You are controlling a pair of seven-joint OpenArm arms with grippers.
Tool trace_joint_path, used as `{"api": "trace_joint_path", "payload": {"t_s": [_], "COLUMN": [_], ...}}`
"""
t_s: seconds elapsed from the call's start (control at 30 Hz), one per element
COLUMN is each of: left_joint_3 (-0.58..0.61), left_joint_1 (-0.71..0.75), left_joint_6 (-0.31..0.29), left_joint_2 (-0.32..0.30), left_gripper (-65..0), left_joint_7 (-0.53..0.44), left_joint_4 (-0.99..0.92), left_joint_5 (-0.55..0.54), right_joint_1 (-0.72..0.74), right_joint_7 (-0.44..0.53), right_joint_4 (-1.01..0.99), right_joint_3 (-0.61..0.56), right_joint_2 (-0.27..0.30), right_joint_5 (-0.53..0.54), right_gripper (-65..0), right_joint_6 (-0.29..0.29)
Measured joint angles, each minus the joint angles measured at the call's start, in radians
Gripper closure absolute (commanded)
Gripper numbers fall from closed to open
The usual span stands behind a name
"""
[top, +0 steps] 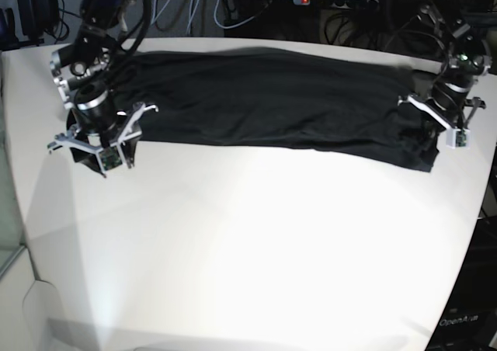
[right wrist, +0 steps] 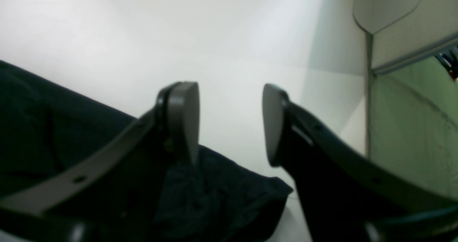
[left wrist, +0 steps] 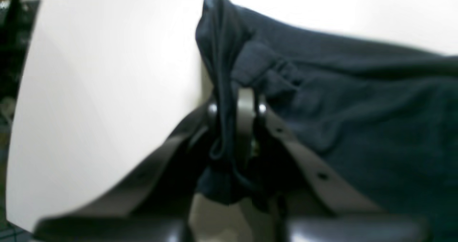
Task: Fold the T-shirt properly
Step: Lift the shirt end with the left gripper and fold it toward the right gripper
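Observation:
The T-shirt is dark and plain, lying as a long flat band across the far half of the white table. At its right end in the base view, my left gripper is shut on a bunched fold of the cloth. The left wrist view shows that fold pinched between the fingers of the left gripper and lifted off the table. At the shirt's other end my right gripper stands open. In the right wrist view its fingertips hover over a corner of the T-shirt, with nothing between them.
Cables and a power strip with a red light run behind the table's far edge. A grey-green partition stands beside the table near my right gripper. The table's side edge is close to my left gripper.

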Motion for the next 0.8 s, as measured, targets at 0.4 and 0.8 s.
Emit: {"api": "trace_joint_path", "payload": {"t_s": [0.4,0.8], "left_joint_3": [0.214,0.397], "left_joint_1": [0.101,0.160], "left_joint_6": [0.000,0.000], "left_joint_2": [0.031,0.023], "left_gripper": [0.0,0.0], "left_joint_7": [0.002,-0.003], "left_joint_4": [0.136,0.223], "left_joint_5": [0.007,0.007], "right_joint_1": [0.000,0.017], "right_joint_7": [0.000,0.000], "right_joint_4": [0.000,0.000], "right_joint_3": [0.000,0.001], "right_joint_2": [0.000,0.000], "right_joint_5": [0.000,-0.003], "right_gripper": [-29.1,-29.1], "right_joint_6": [0.000,0.000]}}
